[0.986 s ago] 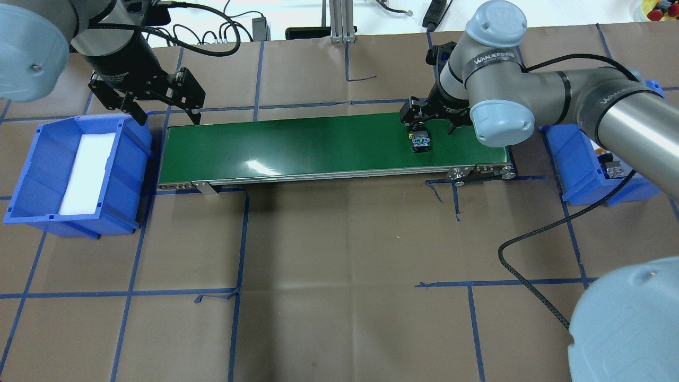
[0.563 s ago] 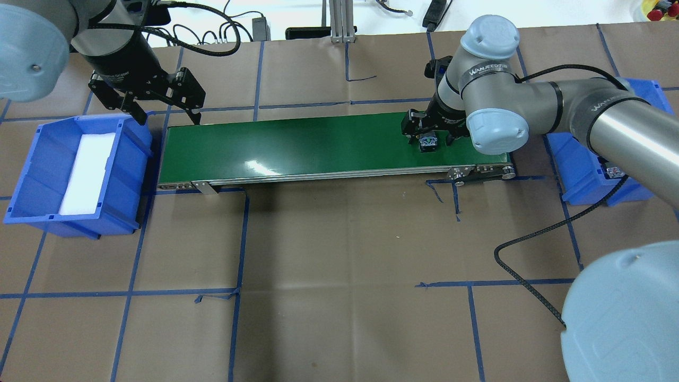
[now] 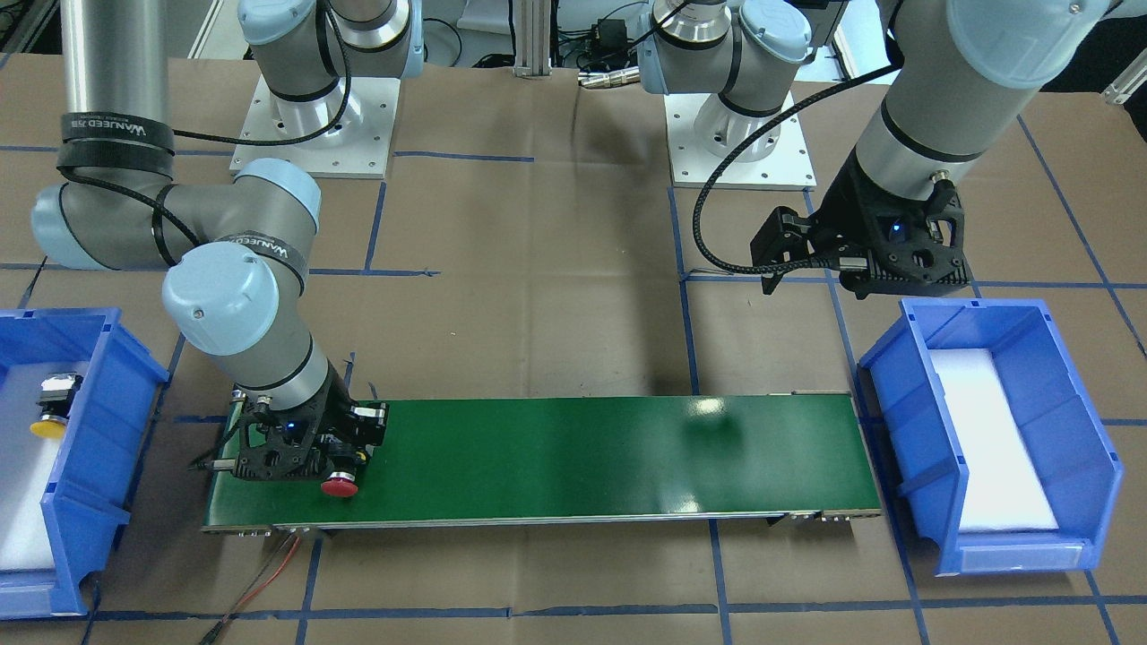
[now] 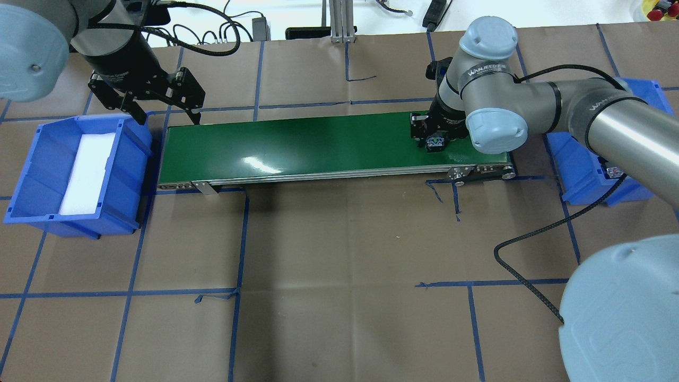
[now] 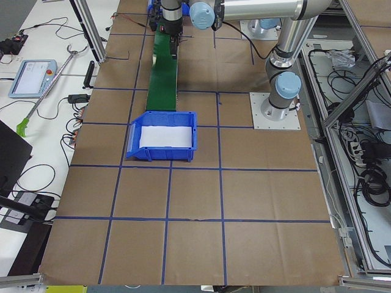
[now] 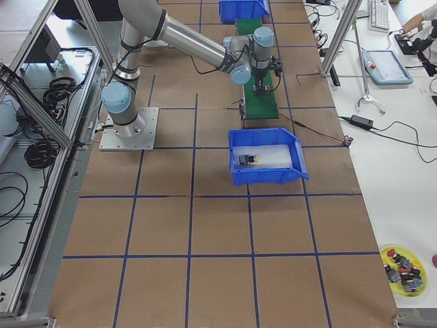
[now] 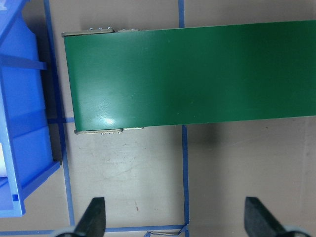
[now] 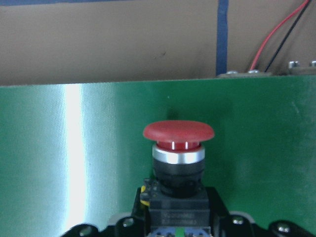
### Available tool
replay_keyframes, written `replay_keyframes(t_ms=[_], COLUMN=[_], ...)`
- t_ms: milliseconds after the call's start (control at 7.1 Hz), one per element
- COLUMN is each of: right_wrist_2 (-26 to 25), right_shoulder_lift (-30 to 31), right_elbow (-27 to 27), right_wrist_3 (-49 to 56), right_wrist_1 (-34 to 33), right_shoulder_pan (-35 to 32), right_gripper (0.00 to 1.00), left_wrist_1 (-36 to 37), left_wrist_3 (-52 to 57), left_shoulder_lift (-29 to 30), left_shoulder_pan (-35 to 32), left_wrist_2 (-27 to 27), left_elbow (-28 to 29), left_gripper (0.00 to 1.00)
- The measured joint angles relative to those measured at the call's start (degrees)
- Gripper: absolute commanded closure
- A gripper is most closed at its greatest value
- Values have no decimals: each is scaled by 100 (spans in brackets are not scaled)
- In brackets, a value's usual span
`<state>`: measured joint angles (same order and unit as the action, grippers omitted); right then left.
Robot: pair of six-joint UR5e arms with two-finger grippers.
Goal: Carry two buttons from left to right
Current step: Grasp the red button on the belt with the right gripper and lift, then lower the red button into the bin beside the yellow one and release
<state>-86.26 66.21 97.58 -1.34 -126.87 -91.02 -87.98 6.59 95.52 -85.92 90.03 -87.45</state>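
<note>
The red-capped button (image 8: pixel 178 143) is lying on its side over the robot's right end of the green conveyor belt (image 4: pixel 318 143). Its cap is pointing toward the belt's edge on the operators' side and stopping short of that edge. The right gripper (image 4: pixel 436 139) is clenching the button's blocky body, jaws drawn in against both sides. I cannot tell whether the button is touching the belt.

From there the belt surface is running bare to its left end.

The yellow-capped button (image 3: pixel 52 403) is lying inside the right bin (image 3: pixel 99 466), just past the belt's right end.

The left gripper (image 4: pixel 170 118) is hovering high above the table near the belt's left end. Its jaws are spread wide and holding nothing. It is hanging beside the left bin (image 4: pixel 32 175), which is holding a white foam pad (image 4: pixel 87 172).
</note>
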Motion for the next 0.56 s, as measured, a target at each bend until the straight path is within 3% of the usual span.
replay_keyframes(t_ms=[282, 563], right_wrist_2=[-268, -285], right_shoulder_lift=[373, 938], right_elbow=[-91, -248], right_wrist_3=[344, 984], right_wrist_1=[93, 508], right_shoulder_pan=[371, 1242], right_gripper=[95, 95], left_wrist_1=[0, 0], left_wrist_3=[0, 0], left_shoulder_lift=[1, -2], left_shoulder_pan=[1, 4], left_wrist_2=[1, -2], left_elbow=[0, 0], left_gripper=[0, 0])
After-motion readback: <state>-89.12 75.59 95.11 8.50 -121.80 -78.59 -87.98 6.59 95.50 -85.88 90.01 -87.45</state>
